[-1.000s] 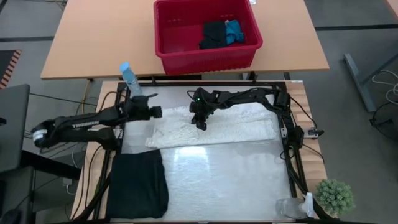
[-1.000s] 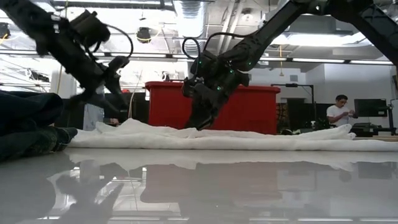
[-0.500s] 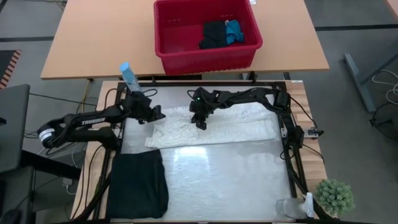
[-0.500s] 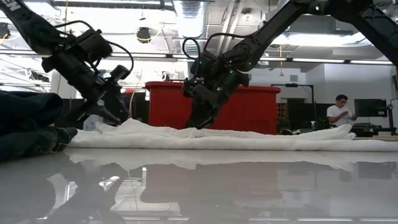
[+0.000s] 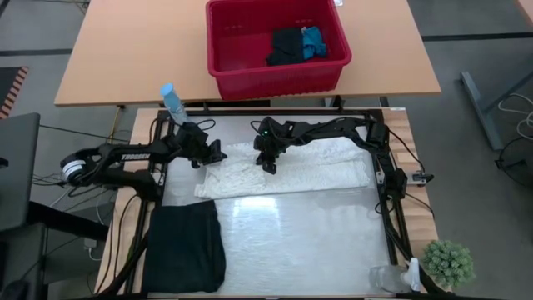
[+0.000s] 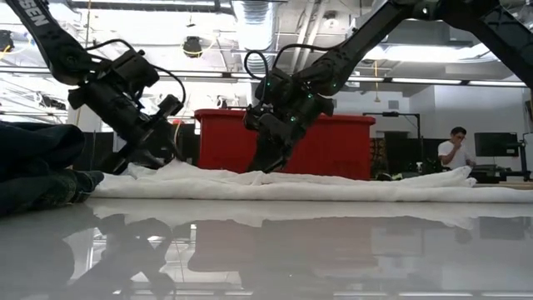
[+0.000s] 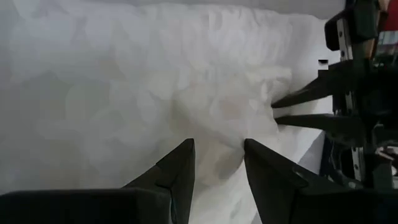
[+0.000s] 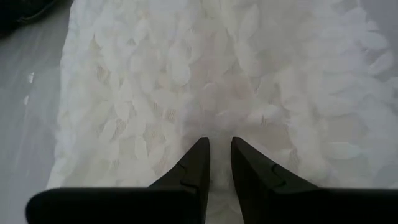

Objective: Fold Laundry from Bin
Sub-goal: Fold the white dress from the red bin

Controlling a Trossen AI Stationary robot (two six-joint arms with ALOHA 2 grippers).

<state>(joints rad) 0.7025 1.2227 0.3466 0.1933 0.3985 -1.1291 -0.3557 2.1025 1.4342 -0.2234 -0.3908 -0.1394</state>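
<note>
The white crinkled garment (image 5: 291, 171) lies spread flat across the far half of the table. My right gripper (image 5: 268, 167) is part open on it, left of its middle. My left gripper (image 5: 220, 157) is open, and its fingers (image 7: 180, 162) slant down over the garment's far left corner (image 7: 217, 118). A folded black garment (image 5: 187, 246) lies at the near left. The red bin (image 5: 275, 82) stands on the wooden table beyond, with a black item (image 5: 287, 46) and a small blue one (image 5: 315, 42) inside. My right gripper holds its two fingers apart at the white garment (image 8: 217, 134), near the cloth's far edge. The fingers slant down from above and from the table's right (image 6: 265, 167). The garment stays flat on the table. I cannot tell whether my left gripper touches the cloth.
A blue-capped spray bottle (image 5: 173, 104) stands at the table's far left corner. A small green plant (image 5: 450, 262) and a clear bottle (image 5: 391, 277) stand at the near right. A person (image 6: 454, 150) sits in the room behind.
My left gripper has come down and a little toward the table's right, onto the far left corner of the white garment, rolling its wrist on the way. Its fingers have kept the same gap. The white garment lies as before.
</note>
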